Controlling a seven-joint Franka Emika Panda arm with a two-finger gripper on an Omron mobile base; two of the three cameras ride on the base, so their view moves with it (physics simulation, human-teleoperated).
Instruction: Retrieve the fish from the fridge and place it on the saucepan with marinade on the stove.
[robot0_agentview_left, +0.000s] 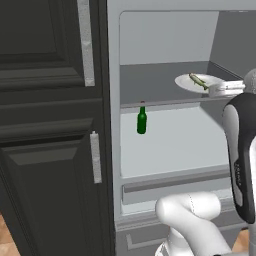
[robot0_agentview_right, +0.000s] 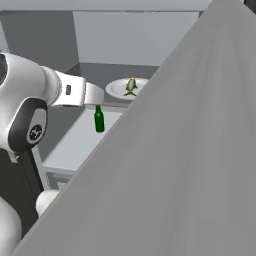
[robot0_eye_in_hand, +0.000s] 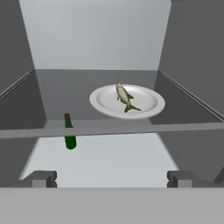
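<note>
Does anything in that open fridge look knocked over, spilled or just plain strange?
Nothing stands out. The fish lies on a white plate on the upper fridge shelf, and a green bottle stands upright on the shelf below. No spill or damage shows. The open gripper holds nothing.

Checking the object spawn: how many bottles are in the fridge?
1. A green bottle stands upright on the lower shelf of the fridge, left of and below the plate holding the fish. The fridge door blocks part of the right base view, so more could be hidden.
</note>
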